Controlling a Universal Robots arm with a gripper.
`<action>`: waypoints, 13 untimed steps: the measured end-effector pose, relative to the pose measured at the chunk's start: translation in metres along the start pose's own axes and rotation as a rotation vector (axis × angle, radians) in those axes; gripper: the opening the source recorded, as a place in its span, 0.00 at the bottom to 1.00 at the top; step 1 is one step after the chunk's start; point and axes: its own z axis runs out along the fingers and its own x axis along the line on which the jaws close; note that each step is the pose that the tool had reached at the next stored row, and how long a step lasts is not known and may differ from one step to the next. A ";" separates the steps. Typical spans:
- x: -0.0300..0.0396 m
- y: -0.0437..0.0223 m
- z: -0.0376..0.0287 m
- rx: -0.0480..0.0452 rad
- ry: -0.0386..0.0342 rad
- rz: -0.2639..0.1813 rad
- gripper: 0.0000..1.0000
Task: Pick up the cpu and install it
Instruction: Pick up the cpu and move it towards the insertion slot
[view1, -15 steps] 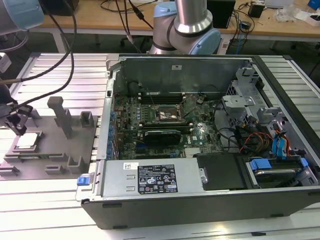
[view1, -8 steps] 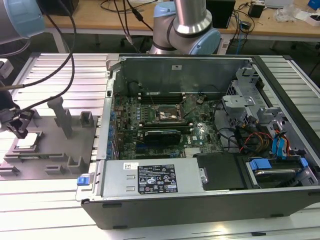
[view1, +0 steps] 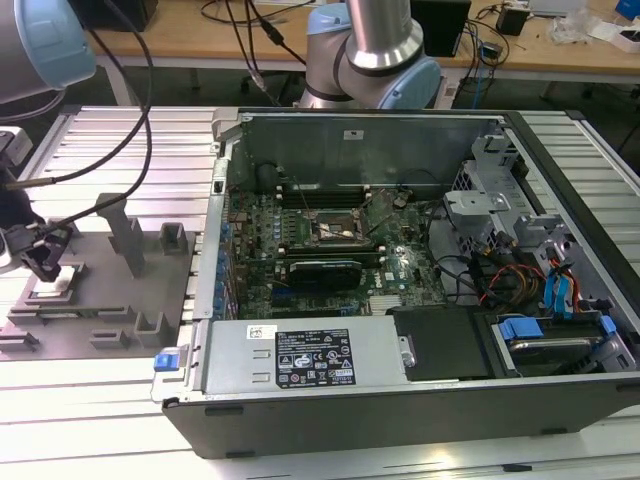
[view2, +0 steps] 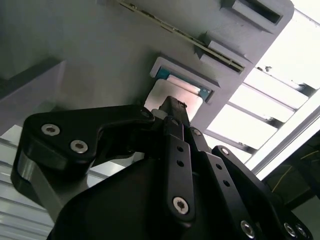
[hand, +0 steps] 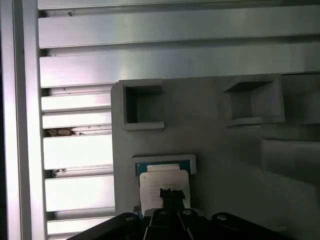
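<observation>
At the exterior view's left, the end effector hangs low over the cpu. In both wrist views its black tip covers the chip's near edge. The gripper is shut. The cpu lies flat in a framed pocket of the grey fixture plate on the slatted aluminium bench. The open computer case stands just beside the plate.

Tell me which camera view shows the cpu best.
The first wrist view: the cpu faces the camera in its grey fixture pocket, the gripper covering one edge. The second wrist view shows it slanted behind the gripper; the exterior view shows a small pale square beneath the gripper.
</observation>
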 end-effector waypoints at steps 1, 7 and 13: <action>0.0009 0.0009 0.0009 0.0000 0.0000 0.000 0.11; 0.0029 0.0011 0.0032 0.0000 0.0001 -0.001 0.11; 0.0029 0.0011 0.0034 0.0000 0.0000 -0.001 0.29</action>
